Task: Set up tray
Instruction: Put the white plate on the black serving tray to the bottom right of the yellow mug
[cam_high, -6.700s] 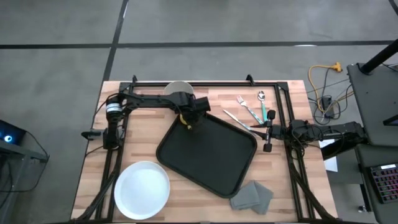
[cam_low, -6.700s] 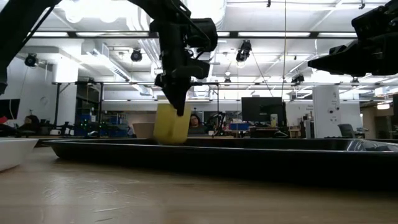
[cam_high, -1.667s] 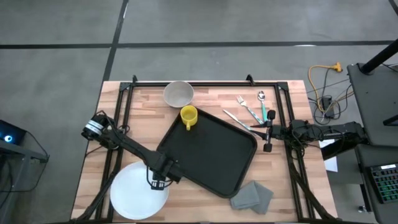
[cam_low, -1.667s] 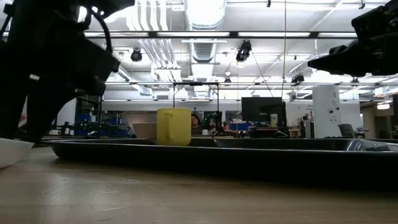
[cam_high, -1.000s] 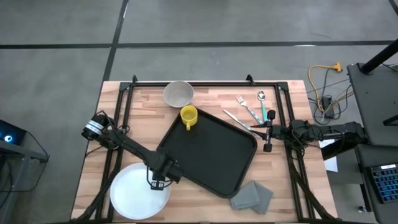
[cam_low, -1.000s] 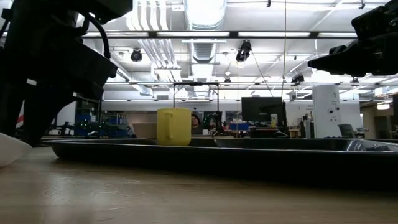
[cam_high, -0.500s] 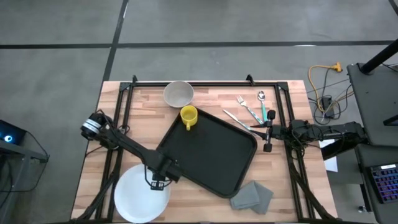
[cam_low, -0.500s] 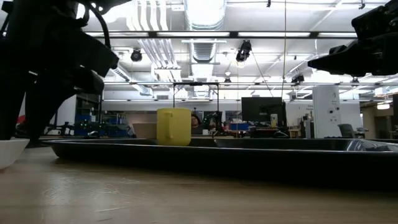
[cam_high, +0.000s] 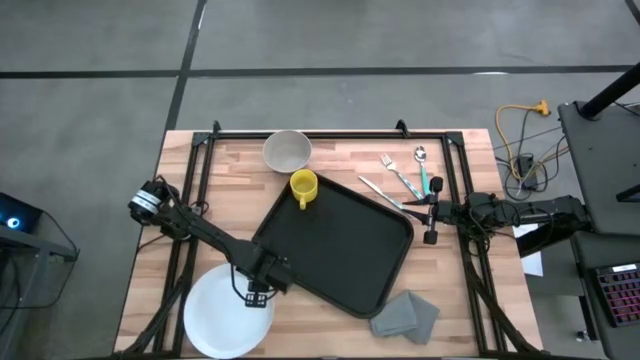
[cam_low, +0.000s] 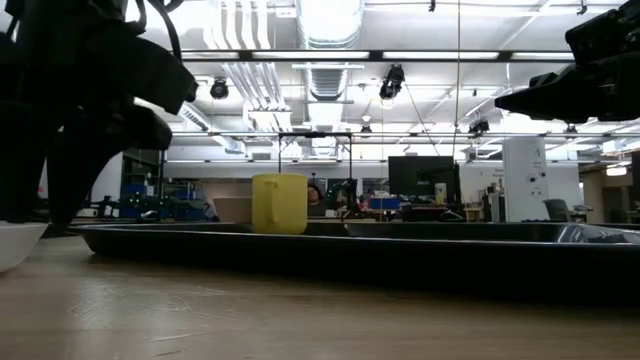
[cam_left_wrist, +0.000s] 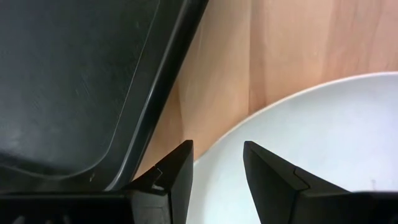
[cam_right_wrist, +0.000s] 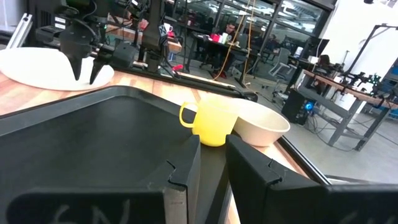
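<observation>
the work surface is a light wooden table (cam_high: 330, 340) with a black metal frame along its edges, standing on a grey floor. the low view looks into a large hall with white ceiling ducts, strip lights, racks and monitors. a yellow cable (cam_high: 522, 118) lies on the floor past the table's right end.

the tray (cam_high: 335, 245) lies flat near the table centre, rotated so its corners point toward the table sides. a yellow mug (cam_high: 303, 186) stands upright on the tray's far corner, with a beige bowl (cam_high: 287, 151) just beyond it on the wood. cutlery (cam_high: 405, 178) lies on the wood beside the tray's far right edge. a folded grey cloth (cam_high: 405, 315) lies near the tray's near right edge.

the left gripper (cam_high: 256, 295) is positioned low over the rim of the white plate (cam_high: 215, 320), at the table's near left, just beside the tray's left corner. in the left wrist view its fingers (cam_left_wrist: 176, 171) are parted by a narrow gap, with the plate rim between them and the tray edge alongside; the grip holds nothing.

the right gripper (cam_high: 431, 218) is parked at the tray's right corner, raised above the surface. in the right wrist view its fingers (cam_right_wrist: 249, 171) are set narrowly apart and empty, pointing across the tray toward the mug.
</observation>
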